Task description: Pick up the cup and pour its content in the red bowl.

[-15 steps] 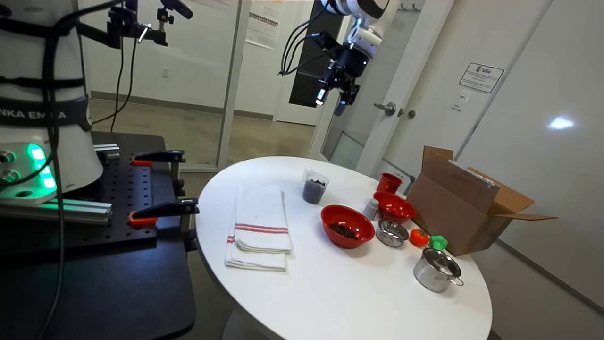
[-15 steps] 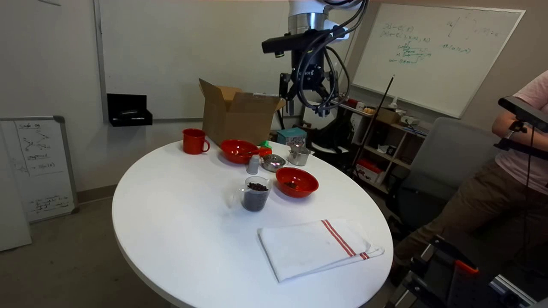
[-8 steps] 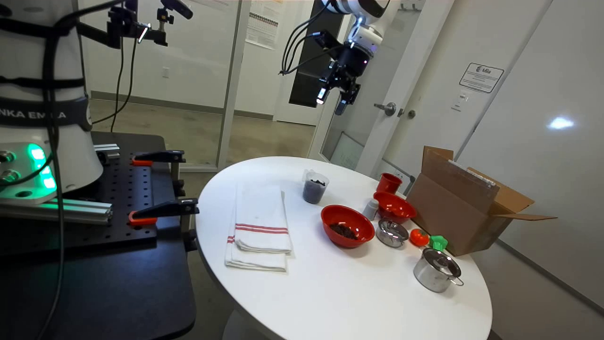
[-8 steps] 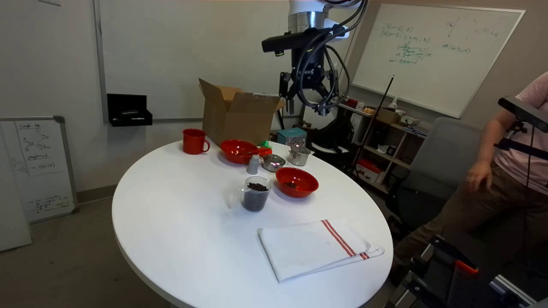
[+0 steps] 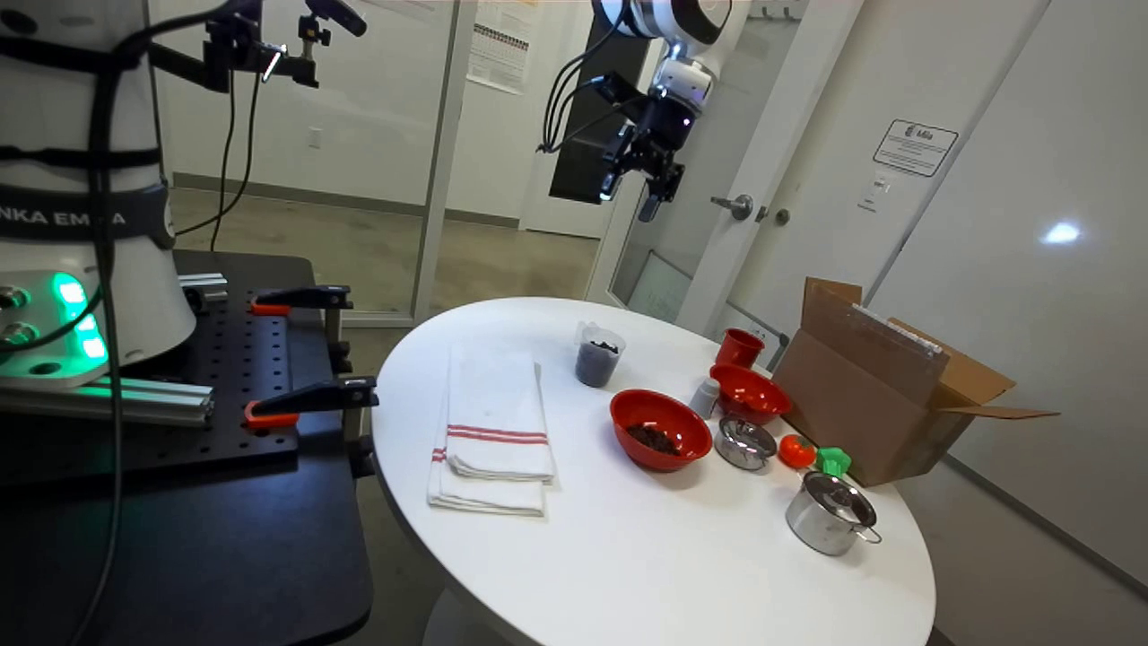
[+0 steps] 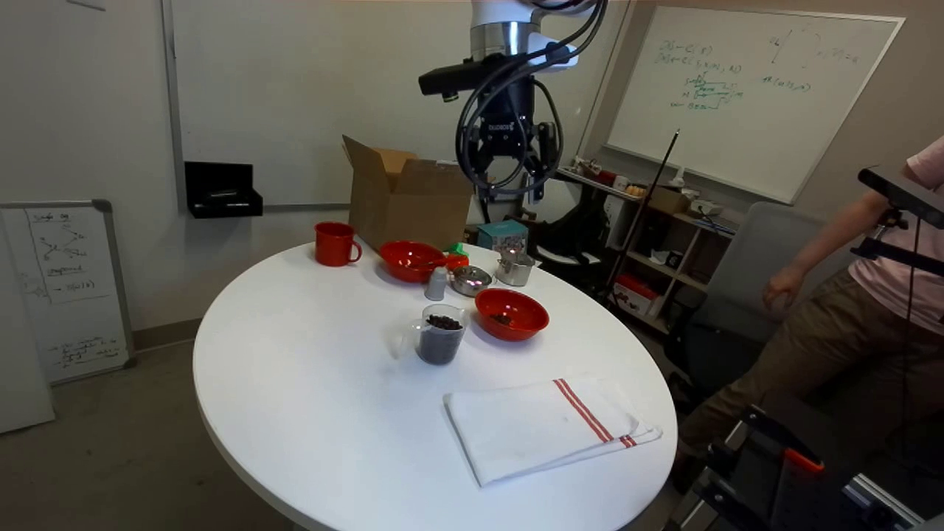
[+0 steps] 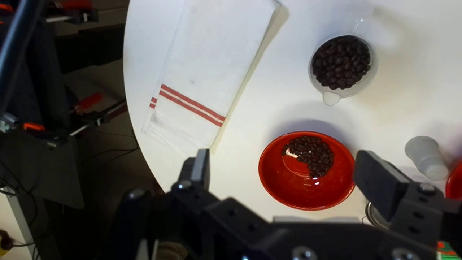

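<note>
The cup (image 5: 595,365) is a clear cup filled with dark beans, upright on the white table in both exterior views (image 6: 439,346). The wrist view shows it from above (image 7: 364,82), with a clear handle and spout. The red bowl (image 5: 689,432) stands beside it with some dark beans inside; it also shows in the other views (image 6: 528,316) (image 7: 306,195). My gripper (image 5: 628,201) is open and empty, high above the table in both exterior views (image 6: 509,192). In the wrist view my gripper's (image 7: 283,158) fingers stand wide apart, with the red bowl below between them.
A folded white towel (image 5: 493,404) lies near the cup. A grey shaker (image 6: 436,284), another red bowl (image 6: 391,267), a red mug (image 6: 333,245), metal pots (image 5: 821,525), a tomato (image 5: 796,451) and a cardboard box (image 5: 861,395) stand farther over. A person (image 6: 826,295) stands near the table.
In the last half second my gripper shifts leftward in an exterior view and turns slightly, staying open and high. The cup and bowl have not moved. The person's arm has moved.
</note>
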Controlling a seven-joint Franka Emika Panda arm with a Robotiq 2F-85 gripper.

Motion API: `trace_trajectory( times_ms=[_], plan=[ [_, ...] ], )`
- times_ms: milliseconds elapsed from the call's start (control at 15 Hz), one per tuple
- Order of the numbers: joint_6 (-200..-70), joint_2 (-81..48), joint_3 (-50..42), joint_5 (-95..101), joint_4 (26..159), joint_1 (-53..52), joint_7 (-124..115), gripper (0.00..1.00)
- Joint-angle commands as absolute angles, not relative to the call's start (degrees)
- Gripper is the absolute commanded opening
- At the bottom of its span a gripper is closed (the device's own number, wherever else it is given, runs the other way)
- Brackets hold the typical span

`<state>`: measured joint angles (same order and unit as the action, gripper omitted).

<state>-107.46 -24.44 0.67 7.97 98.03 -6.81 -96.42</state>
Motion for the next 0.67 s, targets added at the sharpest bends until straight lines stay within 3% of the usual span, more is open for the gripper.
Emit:
trace_trajectory(
  times_ms=[0,333,600],
  plan=[
    [-107.40,-24.76,-0.24,7.61,97.64,-7.82,-96.86,1.00],
    [-107.40,-25.19,-0.56,7.64,97.13,-7.89,-97.38,1.00],
    [-104.63,-31.75,-1.57,13.18,89.18,-11.38,-102.20,1.00]
  ],
)
